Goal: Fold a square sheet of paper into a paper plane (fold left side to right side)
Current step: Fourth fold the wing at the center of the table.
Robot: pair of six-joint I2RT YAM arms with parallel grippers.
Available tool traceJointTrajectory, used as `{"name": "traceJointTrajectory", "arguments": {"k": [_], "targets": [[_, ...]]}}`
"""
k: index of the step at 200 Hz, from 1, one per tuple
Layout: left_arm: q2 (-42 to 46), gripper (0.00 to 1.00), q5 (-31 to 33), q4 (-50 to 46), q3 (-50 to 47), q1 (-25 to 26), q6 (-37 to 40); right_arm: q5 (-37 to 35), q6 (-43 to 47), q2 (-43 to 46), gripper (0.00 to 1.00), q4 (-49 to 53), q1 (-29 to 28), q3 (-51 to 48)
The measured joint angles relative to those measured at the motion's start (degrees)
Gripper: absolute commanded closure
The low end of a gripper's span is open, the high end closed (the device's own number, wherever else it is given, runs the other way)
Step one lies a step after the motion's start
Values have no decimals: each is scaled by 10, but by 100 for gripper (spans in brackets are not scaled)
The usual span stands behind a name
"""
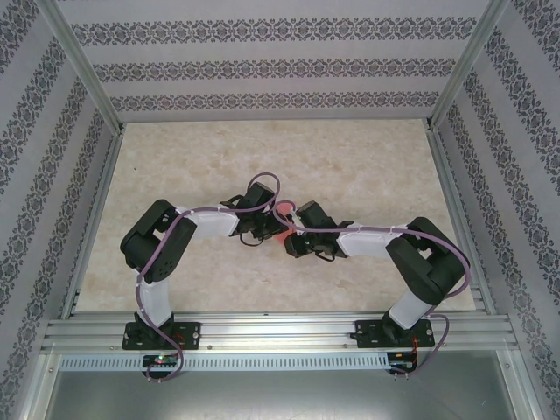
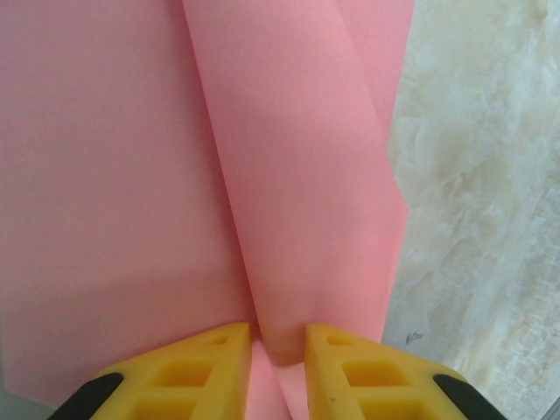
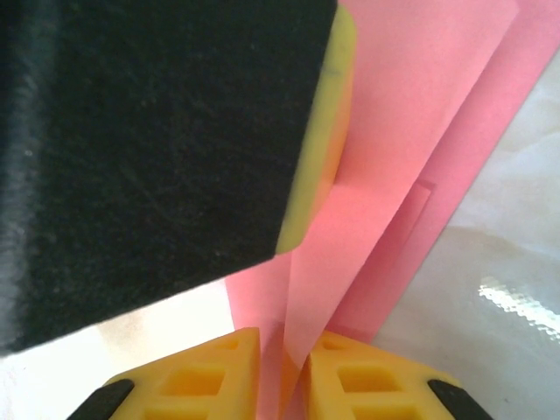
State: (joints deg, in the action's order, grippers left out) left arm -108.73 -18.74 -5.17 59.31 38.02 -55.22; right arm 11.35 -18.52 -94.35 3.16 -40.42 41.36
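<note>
In near-shut left hand (image 2: 278,341), seemingly, paper (image 2: 114,201)

Your station is a robotics lab cell: metal frame posts (image 1: 83,66), patterned wall panels (image 1: 262,70), marble-look tabletop (image 1: 289,157), left arm (image 1: 162,249) and right arm (image 1: 424,262) bolted to a rail (image 1: 280,331).

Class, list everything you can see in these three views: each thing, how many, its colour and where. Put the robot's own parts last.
paper: one, pink, partly folded, mid-table between the pincers
table: one, beige marbled, under the arms
walls: three, grey-patterned, around the table
cables: two, purple, along the arms
arms: two, black and white, near edge
left pincer: one, yellow, part open around a paper fold
right pincer: one, yellow, paper between its fingers
</note>
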Motion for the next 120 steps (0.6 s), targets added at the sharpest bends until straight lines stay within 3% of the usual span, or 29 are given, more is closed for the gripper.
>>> {"name": "traceJointTrajectory", "arguments": {"k": [120], "targets": [[-2,75,0,5,0,0,0,40,-18,136,46,2,81,-49]]}}
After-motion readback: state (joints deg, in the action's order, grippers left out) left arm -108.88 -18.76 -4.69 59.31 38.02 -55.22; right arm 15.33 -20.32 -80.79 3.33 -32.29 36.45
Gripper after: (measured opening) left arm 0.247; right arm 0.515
